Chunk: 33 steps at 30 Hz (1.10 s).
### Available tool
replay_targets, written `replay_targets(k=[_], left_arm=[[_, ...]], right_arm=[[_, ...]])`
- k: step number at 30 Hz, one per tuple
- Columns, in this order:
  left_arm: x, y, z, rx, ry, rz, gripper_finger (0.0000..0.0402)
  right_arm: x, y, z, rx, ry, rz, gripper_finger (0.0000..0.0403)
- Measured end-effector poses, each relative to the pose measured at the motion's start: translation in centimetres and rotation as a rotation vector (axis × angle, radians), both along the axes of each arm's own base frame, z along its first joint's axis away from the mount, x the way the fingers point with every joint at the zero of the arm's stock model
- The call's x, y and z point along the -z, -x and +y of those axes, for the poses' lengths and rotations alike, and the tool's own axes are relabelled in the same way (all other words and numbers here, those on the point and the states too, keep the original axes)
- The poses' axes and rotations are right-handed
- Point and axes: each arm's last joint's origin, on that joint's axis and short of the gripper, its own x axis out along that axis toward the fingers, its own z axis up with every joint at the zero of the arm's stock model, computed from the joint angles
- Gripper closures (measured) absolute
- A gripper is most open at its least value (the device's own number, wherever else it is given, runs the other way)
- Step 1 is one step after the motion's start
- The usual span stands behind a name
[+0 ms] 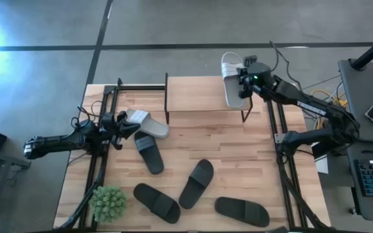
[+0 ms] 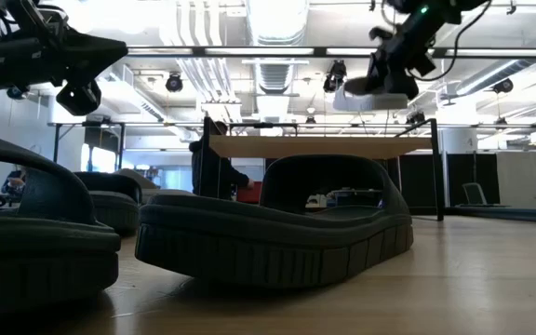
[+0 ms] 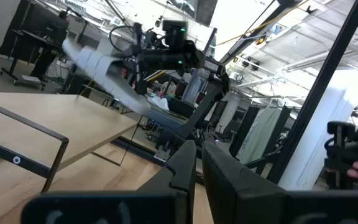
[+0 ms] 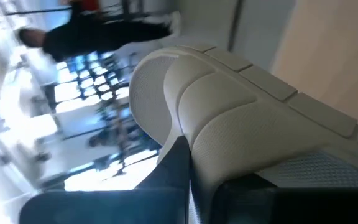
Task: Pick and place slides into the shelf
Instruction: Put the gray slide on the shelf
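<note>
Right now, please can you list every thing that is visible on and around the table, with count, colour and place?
black slides: four, black, lying on the table's front half, none on the shelf
grey slides: two, light grey; one on the table left of the shelf, one held above the shelf's right end
shelf: one, black frame with light wooden top, back middle of the table
plant: one, green, front left corner
table: one, light wood
left gripper: shut, empty, beside the grey slide on the table
right gripper: shut on the lifted grey slide
</note>
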Motion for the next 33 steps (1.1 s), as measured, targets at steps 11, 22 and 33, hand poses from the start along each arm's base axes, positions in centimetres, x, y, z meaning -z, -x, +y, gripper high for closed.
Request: replay_targets(k=[11, 22, 33], left_arm=[[-0.3, 0.1, 0.0, 0.004, -0.002, -0.011, 0.0388], [-0.4, 0.1, 0.0, 0.007, -0.002, -0.015, 0.0388], [-0.4, 0.1, 0.0, 0.007, -0.002, -0.017, 0.0388]], right_arm=[[2.6, -0.7, -0.5, -0.016, -0.159, 0.171, 0.039], [4.4, 0.1, -0.4, 0.009, -0.173, 0.27, 0.0362], [2.9, 0.0, -0.4, -0.07, -0.108, 0.361, 0.0229]])
